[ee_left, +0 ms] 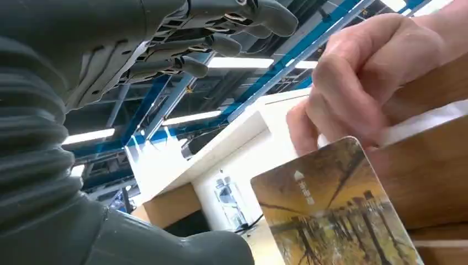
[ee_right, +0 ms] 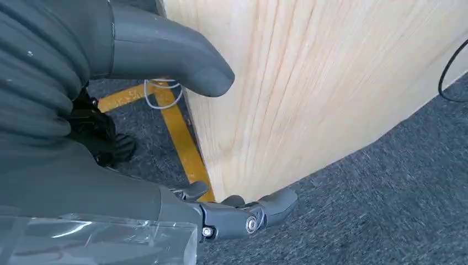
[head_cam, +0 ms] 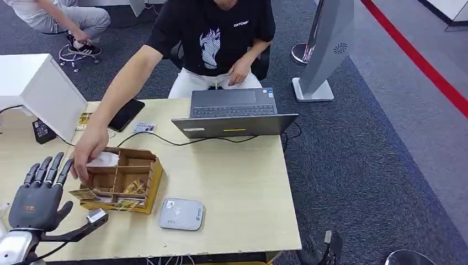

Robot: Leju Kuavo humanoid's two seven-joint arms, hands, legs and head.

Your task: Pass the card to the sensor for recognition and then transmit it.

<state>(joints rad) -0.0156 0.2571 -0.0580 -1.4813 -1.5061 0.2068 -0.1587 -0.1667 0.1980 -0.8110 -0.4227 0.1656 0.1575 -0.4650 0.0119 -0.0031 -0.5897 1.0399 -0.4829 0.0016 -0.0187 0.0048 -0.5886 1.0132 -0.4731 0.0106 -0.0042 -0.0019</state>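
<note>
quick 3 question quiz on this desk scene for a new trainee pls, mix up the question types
1. True or false: the robot's left hand is gripping a card.
2. Multiple choice: the person's hand is at A) the laptop, B) the wooden organiser box, C) the grey card reader.
3. Fill in: the grey card reader lies on the table just to the ____ of the wooden organiser box, as the head view shows it.

Key
1. False: its fingers are spread upward, holding nothing; a card sticks out of the box beside it.
2. B
3. right
</note>
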